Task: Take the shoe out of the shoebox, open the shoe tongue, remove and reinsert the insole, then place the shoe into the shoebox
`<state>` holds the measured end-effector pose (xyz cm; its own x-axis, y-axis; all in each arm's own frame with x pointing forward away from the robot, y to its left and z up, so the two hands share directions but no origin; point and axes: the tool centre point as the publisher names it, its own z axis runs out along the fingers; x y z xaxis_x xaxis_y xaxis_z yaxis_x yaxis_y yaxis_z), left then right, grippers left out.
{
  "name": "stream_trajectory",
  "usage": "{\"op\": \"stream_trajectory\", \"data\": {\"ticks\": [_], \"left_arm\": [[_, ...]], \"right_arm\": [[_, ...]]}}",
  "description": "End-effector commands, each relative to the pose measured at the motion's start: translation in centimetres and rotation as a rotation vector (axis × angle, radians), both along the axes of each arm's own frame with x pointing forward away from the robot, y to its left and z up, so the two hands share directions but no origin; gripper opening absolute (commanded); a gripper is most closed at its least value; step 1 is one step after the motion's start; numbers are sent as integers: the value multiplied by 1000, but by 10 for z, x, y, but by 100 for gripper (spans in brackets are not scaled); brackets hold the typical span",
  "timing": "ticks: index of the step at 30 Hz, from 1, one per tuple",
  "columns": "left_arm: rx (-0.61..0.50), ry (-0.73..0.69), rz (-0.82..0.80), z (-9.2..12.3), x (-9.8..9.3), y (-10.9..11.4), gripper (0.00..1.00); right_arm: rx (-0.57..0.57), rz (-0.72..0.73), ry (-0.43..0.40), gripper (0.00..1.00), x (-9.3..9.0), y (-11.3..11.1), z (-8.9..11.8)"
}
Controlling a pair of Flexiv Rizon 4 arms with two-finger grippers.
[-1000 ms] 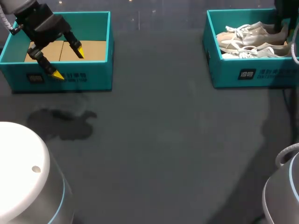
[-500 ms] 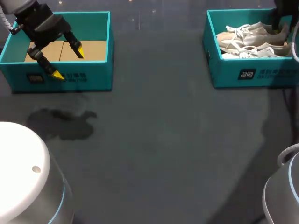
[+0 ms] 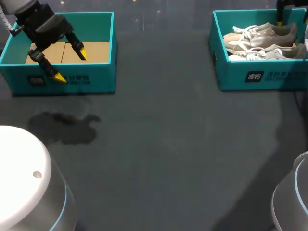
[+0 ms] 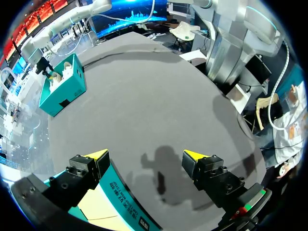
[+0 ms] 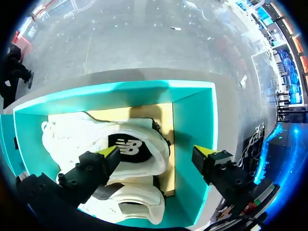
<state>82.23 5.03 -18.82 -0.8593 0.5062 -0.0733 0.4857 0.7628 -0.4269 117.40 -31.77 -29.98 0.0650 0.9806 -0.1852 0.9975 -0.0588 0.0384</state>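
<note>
Two pale sneakers lie side by side in the teal shoebox [image 3: 240, 72] at the back right: one [image 3: 260, 32] farther back, one [image 3: 262, 52] nearer. My right gripper [image 3: 291, 20] hangs over their heel end, open and holding nothing. In the right wrist view its fingers [image 5: 156, 153] stand wide above the heel opening of one sneaker [image 5: 137, 144], dark insole showing, with the second sneaker [image 5: 134, 204] beside it. My left gripper [image 3: 70, 64] is open and empty over the front wall of the other teal box [image 3: 96, 79] at the back left.
The left box holds only a cardboard floor [image 3: 96, 50], seen under my left gripper [image 4: 144, 155] as well. The dark grey tabletop [image 3: 168, 144] stretches between the boxes. The arms' white bases [image 3: 24, 178] fill the front corners.
My right gripper has opened, let go of the sneaker's heel and risen out of the box. The sneaker stays in the box. The left arm has not moved.
</note>
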Motion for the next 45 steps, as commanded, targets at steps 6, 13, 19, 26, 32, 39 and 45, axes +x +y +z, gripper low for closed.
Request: {"op": "stream_trajectory", "data": {"ticks": [6,13,19,26,32,39,45], "left_arm": [[3,1,-2,0,1,0,100],[3,1,-2,0,1,0,100],[3,1,-2,0,1,0,100],[6,26,79,9,5,8,100],[126,27,353,15,15,26,100],[201,90,723,16,28,55,100],[202,117,926,17,40,90,100]], "right_arm": [[61,18,-59,100,-40,28,68],[118,98,-99,100,-62,53,99],[112,139,-84,100,-80,70,116],[105,147,-66,100,-106,84,130],[122,155,-67,100,-122,94,138],[116,157,-47,100,-130,100,141],[116,157,-47,100,-130,100,141]]}}
